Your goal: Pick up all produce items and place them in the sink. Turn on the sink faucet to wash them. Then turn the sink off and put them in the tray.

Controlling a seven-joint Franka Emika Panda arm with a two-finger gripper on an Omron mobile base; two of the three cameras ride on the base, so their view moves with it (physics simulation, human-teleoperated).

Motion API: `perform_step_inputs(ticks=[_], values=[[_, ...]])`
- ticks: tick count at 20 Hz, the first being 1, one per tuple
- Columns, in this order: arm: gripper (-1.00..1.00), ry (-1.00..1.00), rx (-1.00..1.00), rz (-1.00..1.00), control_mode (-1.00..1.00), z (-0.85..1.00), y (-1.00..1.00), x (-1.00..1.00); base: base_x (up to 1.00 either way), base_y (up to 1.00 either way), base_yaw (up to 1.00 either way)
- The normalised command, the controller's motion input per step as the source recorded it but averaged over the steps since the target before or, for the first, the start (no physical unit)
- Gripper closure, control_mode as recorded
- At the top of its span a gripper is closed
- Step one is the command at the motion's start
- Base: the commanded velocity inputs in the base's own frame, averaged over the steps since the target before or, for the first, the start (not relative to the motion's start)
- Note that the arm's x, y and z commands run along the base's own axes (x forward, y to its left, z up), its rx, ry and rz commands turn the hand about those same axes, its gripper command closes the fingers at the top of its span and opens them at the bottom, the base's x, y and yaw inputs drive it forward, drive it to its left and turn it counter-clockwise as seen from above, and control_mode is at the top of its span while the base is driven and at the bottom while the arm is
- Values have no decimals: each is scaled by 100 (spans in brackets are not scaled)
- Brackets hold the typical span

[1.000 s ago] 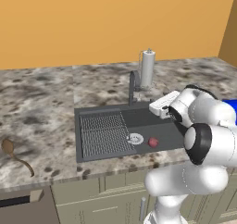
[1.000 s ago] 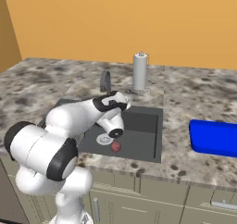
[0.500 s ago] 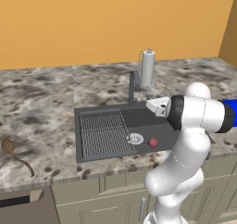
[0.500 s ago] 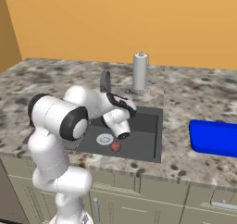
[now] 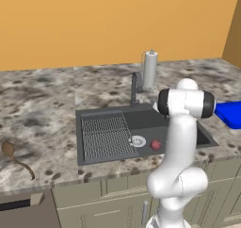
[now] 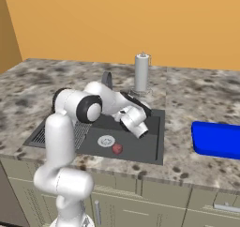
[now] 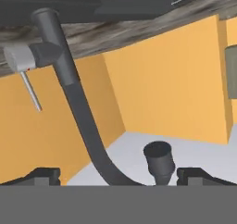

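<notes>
You had the small round red fruit [image 5: 156,144] lying on the floor of the dark grey recessed sink basin [image 5: 183,123], just right of the round silver drain [image 5: 138,141]. The bright blue flat tray [image 6: 216,139] sat on the counter, well apart to the right. Your gripper [image 7: 119,176] was upside down, w/ the slim dark grey faucet [image 7: 76,96] ahead of its spread fingertips [image 7: 44,174], not touching. Faucet's silver lever knob [image 7: 19,61] stuck out sideways.
</notes>
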Motion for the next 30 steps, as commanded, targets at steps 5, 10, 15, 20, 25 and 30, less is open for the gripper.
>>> perform_step_inputs(ticks=[5, 10, 15, 20, 25, 30], values=[[-100, -17, 0, 4, -100, -9, 25, 16, 0, 0, 0], [-100, -14, 0, 0, -100, 5, 35, 27, 0, 0, 0], [-100, -7, 2, 0, -100, 23, 0, 34, 0, 0, 0], [-100, -3, -1, 0, -100, -2, 0, 51, 0, 0, 0], [-100, -5, -4, -3, -100, -10, -11, 35, 0, 0, 0], [-100, -5, -12, -6, -100, -12, -2, 40, 0, 0, 0]])
